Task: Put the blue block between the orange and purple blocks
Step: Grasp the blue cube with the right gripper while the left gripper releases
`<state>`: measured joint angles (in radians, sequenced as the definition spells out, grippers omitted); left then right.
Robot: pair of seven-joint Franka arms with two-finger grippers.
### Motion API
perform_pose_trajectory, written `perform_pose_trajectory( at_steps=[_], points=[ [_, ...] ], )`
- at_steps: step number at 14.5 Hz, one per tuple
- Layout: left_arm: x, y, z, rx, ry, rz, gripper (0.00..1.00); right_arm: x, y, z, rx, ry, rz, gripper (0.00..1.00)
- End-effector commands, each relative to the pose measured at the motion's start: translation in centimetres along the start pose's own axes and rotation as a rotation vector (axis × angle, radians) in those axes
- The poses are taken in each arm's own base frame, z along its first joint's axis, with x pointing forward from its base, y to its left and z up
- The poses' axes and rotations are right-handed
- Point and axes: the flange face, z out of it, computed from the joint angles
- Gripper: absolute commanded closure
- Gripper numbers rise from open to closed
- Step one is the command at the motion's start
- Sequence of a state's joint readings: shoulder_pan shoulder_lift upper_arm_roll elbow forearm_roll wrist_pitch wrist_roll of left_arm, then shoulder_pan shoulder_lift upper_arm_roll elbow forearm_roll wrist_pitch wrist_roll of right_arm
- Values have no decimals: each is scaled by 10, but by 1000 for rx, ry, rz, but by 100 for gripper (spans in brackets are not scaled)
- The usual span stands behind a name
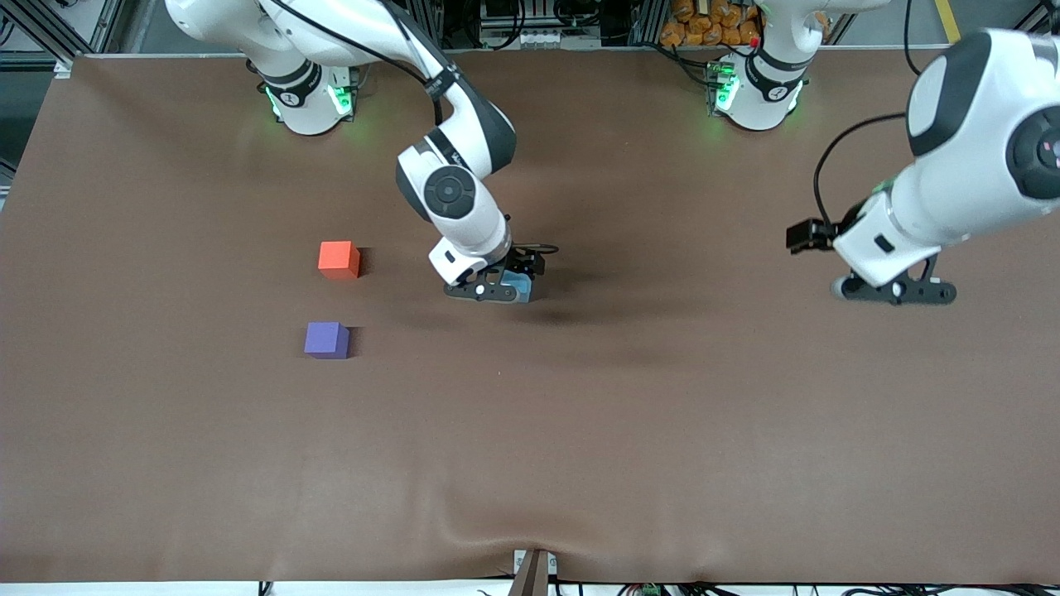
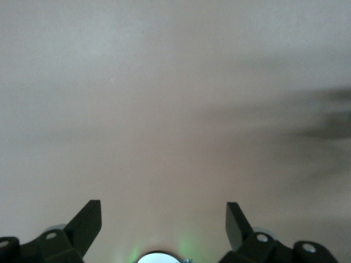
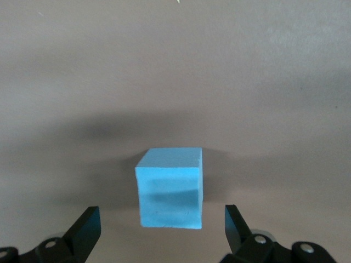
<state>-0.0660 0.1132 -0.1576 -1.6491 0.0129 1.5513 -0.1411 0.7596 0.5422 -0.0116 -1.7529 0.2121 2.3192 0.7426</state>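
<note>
The blue block (image 3: 170, 188) sat on the surface below the right gripper's (image 3: 160, 219) spread, empty fingers (image 3: 88, 222), ungripped, while the left gripper (image 2: 163, 219) waited open.

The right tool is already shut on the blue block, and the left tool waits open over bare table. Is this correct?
Not fully. In the right wrist view the right tool is open, its fingers apart from the blue block, which sits on the table. The left tool does wait open over bare table.
</note>
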Motion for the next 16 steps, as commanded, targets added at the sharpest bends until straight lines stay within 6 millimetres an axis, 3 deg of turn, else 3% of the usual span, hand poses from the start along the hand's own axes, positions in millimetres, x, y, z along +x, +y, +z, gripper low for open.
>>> perform_pose_trajectory(
  at_steps=[1, 5, 7, 9, 11, 12, 14, 16],
  points=[
    [-32, -11, -3, -4, 30, -22, 0, 0, -1, 6, -42, 31, -4, 0],
    [-29, -37, -35, -5, 62, -72, 0, -1, -6, 25, -26, 53, 8, 0],
    [-41, -55, -47, -5, 69, -88, 0, -1, -7, 39, -28, 57, 6, 0],
    [-54, -58, -63, -2, 100, -71, 0, -1, -4, 47, -39, 56, 6, 0],
    [-61, -53, -73, 2, 121, -17, 0, -2, -4, 48, -53, 64, -15, 55],
    [-68, -53, -81, 3, 140, -9, 0, 0, -2, 47, -61, 65, -19, 98],
    [-77, -57, -92, 2, 164, -16, 0, 7, 2, 24, -64, 58, -11, 100],
    [-85, -56, -99, 4, 176, -14, 0, 26, 26, -31, -112, 1, 27, 100]
  ],
)
